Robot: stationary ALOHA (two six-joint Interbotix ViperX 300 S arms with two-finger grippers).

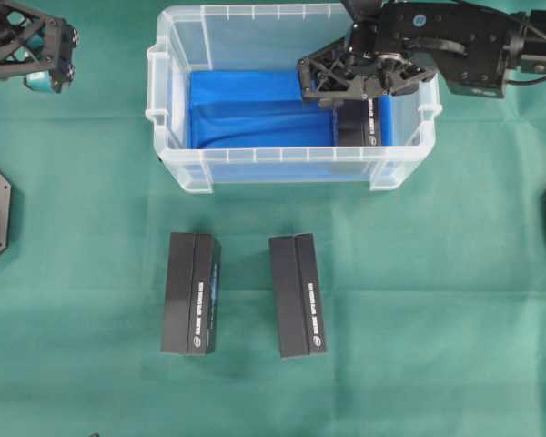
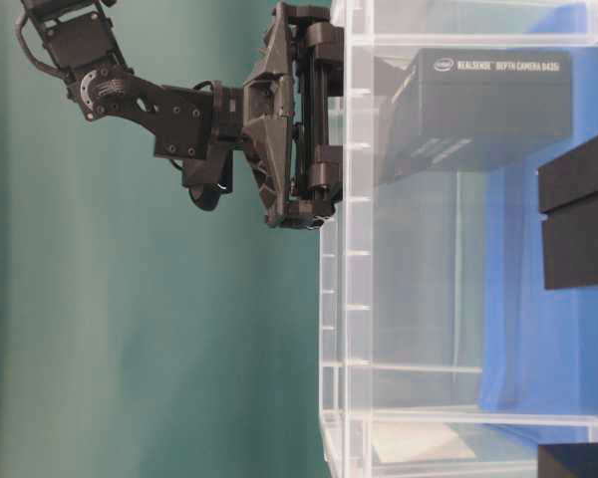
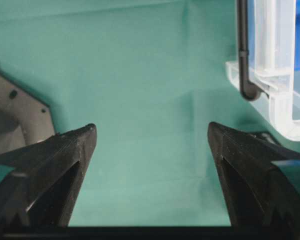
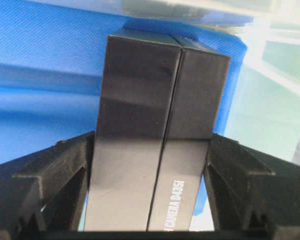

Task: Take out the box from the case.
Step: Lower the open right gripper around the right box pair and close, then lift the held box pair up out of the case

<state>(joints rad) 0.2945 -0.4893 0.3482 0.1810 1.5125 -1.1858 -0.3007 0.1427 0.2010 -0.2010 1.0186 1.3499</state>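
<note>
While the left gripper (image 1: 45, 68) hangs wide open and empty over the green cloth (image 1: 437, 319), far to the left of the case (image 1: 168, 91), the right gripper (image 1: 364, 77) reaches down into the case's right end. Its fingers (image 4: 65, 170) straddle a black box (image 4: 155, 150), pressed against both long sides; whether the grip is firm yet cannot be told. That box lies on the blue liner (image 1: 255, 114), its long axis running away from the wrist camera. Two matching boxes (image 1: 191, 293) lie outside, in front of the case, well apart. My guess: only the case's clear walls limit a straight lift.
</note>
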